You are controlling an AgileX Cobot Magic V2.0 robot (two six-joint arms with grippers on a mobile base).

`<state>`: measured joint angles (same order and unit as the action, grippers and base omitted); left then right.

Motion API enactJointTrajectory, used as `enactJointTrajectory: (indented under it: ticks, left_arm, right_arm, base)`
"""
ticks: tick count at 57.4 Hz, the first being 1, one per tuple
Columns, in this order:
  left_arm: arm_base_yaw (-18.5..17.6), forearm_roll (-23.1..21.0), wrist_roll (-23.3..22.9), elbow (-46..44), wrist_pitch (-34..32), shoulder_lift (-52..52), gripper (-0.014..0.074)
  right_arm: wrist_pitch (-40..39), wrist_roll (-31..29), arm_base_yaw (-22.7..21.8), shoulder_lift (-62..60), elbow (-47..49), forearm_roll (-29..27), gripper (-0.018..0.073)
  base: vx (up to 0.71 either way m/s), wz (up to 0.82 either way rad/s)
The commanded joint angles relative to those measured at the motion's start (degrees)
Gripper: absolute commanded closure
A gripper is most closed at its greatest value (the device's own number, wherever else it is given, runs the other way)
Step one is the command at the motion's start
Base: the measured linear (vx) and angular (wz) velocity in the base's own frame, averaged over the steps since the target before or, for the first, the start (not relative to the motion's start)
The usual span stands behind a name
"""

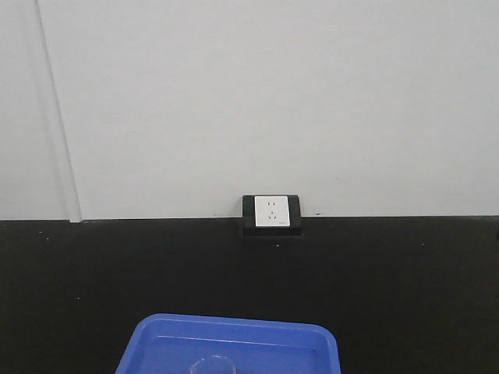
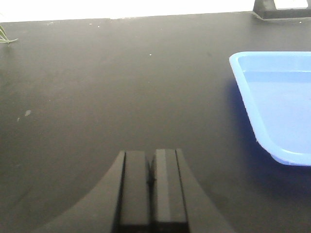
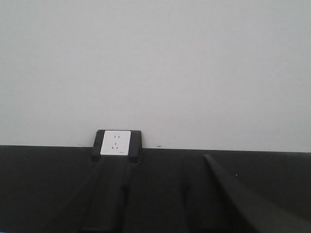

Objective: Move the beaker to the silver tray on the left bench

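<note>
Closest to me on the left wrist view is the left gripper (image 2: 150, 183), its two black fingers (image 2: 135, 189) pressed together with only a thin seam between them and nothing in that seam. It hangs low over the matte black counter (image 2: 97, 97). Just off to its right I've got the blue tray (image 2: 282, 107) lying flat on the counter, its near corner rounded and its rim raised. Switching to the front view, the beaker (image 1: 212, 365) is inside that blue tray; I can only make out its faint clear round rim, cut off by the bottom of the picture, roughly mid-tray. Behind the tray there's a wide stretch of bare black top running to the back edge of the counter, where a white socket (image 1: 270, 212) in a black housing sits against the pale wall (image 1: 273, 93). On the right wrist view, the right gripper (image 3: 175, 206) is spread wide, dark fingers (image 3: 109, 194) well apart and hard to pick out against the counter, pointing toward that same socket with nothing between them. A wisp of green (image 2: 6, 38) shows at the counter's far left edge; I can't tell what it is.
</note>
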<state>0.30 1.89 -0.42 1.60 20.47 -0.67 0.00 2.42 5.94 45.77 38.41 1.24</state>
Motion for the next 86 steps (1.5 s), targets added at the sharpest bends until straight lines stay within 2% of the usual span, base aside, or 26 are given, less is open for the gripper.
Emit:
enactJointTrajectory:
  ticks: [1,8,22,31,39,48,55,71,75,80,86]
  left_arm:
    - [-0.4,-0.1,-0.1,1.6,-4.4,-0.9,0.0595]
    - [-0.4,-0.1,-0.1,1.6,-4.4,-0.9,0.0595]
    - [-0.4,-0.1,-0.1,1.6,-4.4,-0.9,0.0595]
    - [-0.4,-0.1,-0.1,1.6,-4.4,-0.9,0.0595]
    - [-0.4,-0.1,-0.1,1.6,-4.4,-0.9,0.0595]
    - [-0.4,-0.1,-0.1,1.6,-4.4,-0.9,0.0595]
    - [-0.4,-0.1,-0.1,1.6,-4.4,-0.9,0.0595]
    - [-0.4,-0.1,-0.1,1.6,-4.4,-0.9,0.0595]
    - [-0.4,-0.1,-0.1,1.6,-4.4,-0.9,0.0595]
    - [-0.4,-0.1,-0.1,1.6,-4.4,-0.9,0.0595]
    - [-0.4,-0.1,-0.1,1.6,-4.4,-0.9,0.0595]
  right_arm:
    - [-4.8,-0.3,-0.3,0.0,2.0,-0.4,-0.0028]
    - [-5.1,-0.3,-0.3,0.1,2.0,-0.2,-0.0170]
    - [-9.8,2.6,-0.3,0.5,2.0,-2.3,-0.0155]
    - [-12.3,2.7,0.6,4.2,2.0,2.9,-0.0106]
    - [-16.1,2.7,6.3,10.9,2.0,8.6,-0.0060]
    - [-20.4,2.7,14.9,19.6,2.0,16.1,-0.0031]
    - [-22.0,2.7,19.9,26.0,2.0,16.7,-0.0031]
    - [-24.6,2.9,26.4,37.5,1.8,18.4,-0.0031]
    - [-30.0,3.6,26.7,39.2,-0.2,19.7,-0.0031]
    - [-41.4,5.7,26.4,40.8,-6.0,19.6,-0.0031]
    - [-50.7,3.8,26.4,43.2,-11.6,19.2,-0.0031]
  base:
    - [0.00,0.00]
    - [0.00,0.00]
    - [0.00,0.00]
    - [0.00,0.00]
    - [0.00,0.00]
    - [0.00,0.00]
    - [0.00,0.00]
    - [0.00,0.00]
    - [0.00,0.00]
    - [0.00,0.00]
    - [0.00,0.00]
